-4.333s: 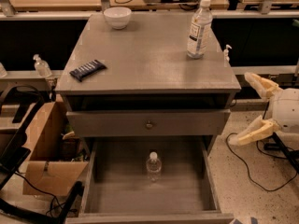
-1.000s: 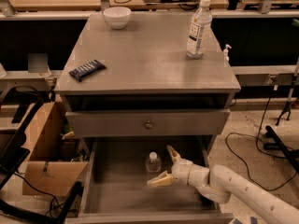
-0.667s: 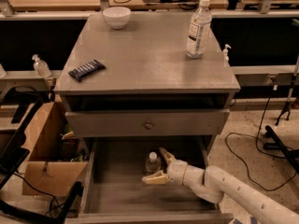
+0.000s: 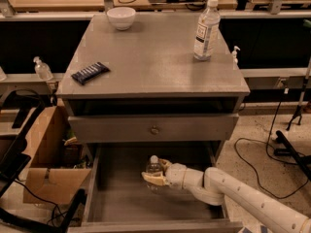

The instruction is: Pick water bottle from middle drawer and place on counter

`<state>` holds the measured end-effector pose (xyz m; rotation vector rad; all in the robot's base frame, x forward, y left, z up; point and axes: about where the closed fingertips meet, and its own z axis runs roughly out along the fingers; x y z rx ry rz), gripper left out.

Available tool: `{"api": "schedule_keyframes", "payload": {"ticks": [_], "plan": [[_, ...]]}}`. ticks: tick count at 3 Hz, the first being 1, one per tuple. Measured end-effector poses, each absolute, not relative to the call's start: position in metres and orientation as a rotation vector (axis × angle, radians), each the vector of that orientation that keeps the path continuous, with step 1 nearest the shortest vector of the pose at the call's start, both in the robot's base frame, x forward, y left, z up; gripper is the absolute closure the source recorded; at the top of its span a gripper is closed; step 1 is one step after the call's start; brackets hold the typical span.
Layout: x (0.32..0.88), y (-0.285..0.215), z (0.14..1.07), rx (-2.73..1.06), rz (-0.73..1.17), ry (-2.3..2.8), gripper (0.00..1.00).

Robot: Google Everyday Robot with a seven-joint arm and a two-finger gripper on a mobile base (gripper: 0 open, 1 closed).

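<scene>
The small clear water bottle (image 4: 154, 167) with a white cap stands upright in the open middle drawer (image 4: 121, 198), near the middle of its plank floor. My gripper (image 4: 155, 173) reaches into the drawer from the right on a white arm. Its tan fingers (image 4: 151, 178) sit on either side of the bottle's body, closed against it. The bottle's middle is hidden behind the near finger. The grey counter (image 4: 155, 57) lies above, on top of the cabinet.
On the counter stand a taller labelled bottle (image 4: 206, 30) at back right, a white bowl (image 4: 121, 17) at back left and a black bar (image 4: 90, 73) at left. The knobbed drawer front (image 4: 154, 129) overhangs the drawer. A cardboard box (image 4: 46, 164) sits left.
My gripper moved from outside at the right into the drawer, then left up to the bottle, and its fingers narrowed around it. The bottle shifted slightly left.
</scene>
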<state>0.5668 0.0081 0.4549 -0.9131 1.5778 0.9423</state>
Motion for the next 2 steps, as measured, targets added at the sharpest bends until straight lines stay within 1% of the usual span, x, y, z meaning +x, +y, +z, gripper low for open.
{"api": "schedule_keyframes", "payload": {"ticks": [1, 2], "plan": [[0.543, -0.011, 0.546, -0.9, 1.022, 1.549, 0.99], [0.529, -0.031, 0.649, -0.946, 1.065, 1.477, 1.0]]}}
